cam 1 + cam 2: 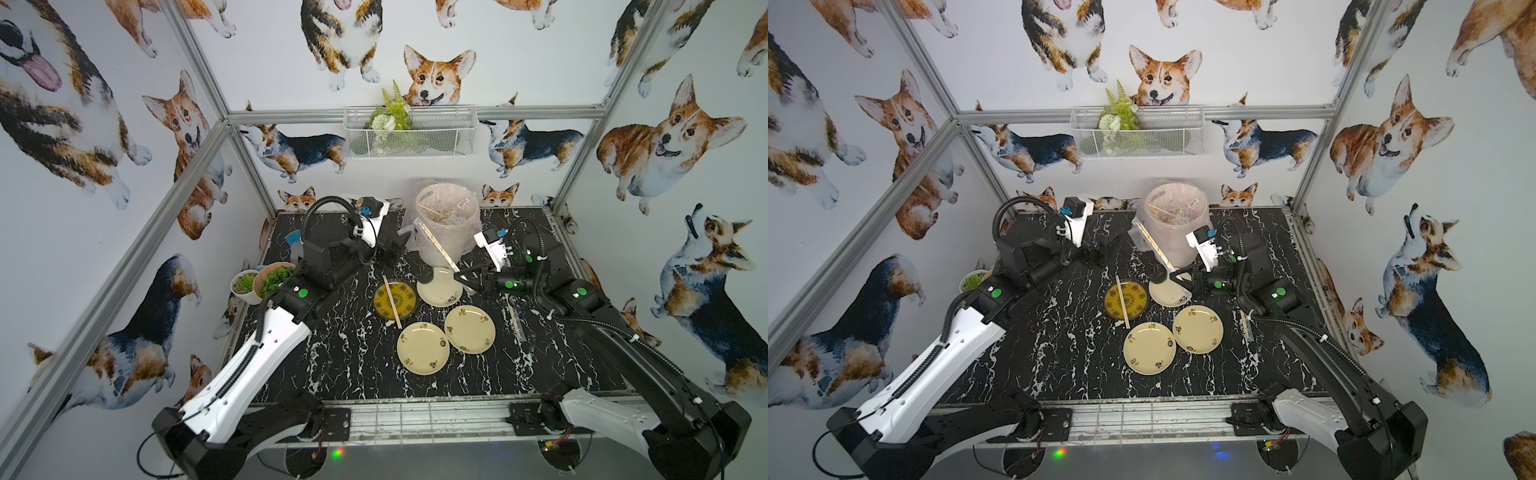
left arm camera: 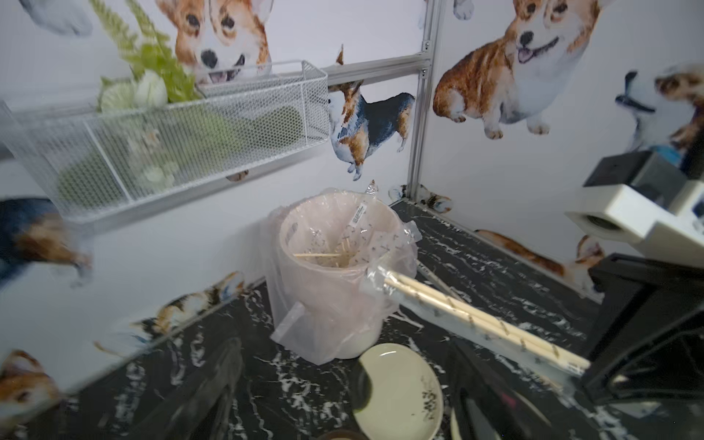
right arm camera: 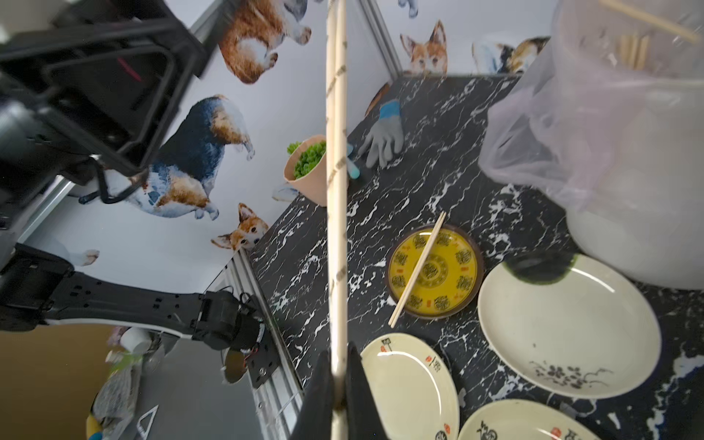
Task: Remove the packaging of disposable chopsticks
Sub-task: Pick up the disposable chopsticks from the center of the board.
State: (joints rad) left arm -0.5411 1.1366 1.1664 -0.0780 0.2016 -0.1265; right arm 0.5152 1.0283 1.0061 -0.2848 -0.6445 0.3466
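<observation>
My right gripper [image 1: 459, 275] [image 3: 338, 384] is shut on one end of a pair of disposable chopsticks [image 1: 438, 247] [image 3: 337, 190], held in the air above the white plate and slanting up toward the bin. The clear packaging [image 2: 375, 282] still sheathes the pair, its loose end next to the bin's rim. My left gripper [image 1: 397, 247] [image 2: 343, 404] hangs open just left of that far end, touching nothing. A bare pair of chopsticks [image 1: 392, 301] lies across the yellow plate [image 1: 405, 307]. Another wrapped pair [image 1: 515, 318] lies on the table under my right arm.
A white bin [image 1: 446, 232] with a pink liner stands at the back, holding discarded sleeves and sticks. A white plate [image 1: 440, 289] and two cream plates [image 1: 423, 348] [image 1: 469, 329] sit mid-table. Potted plants [image 1: 274, 280] and a grey glove [image 3: 384, 137] are at the left.
</observation>
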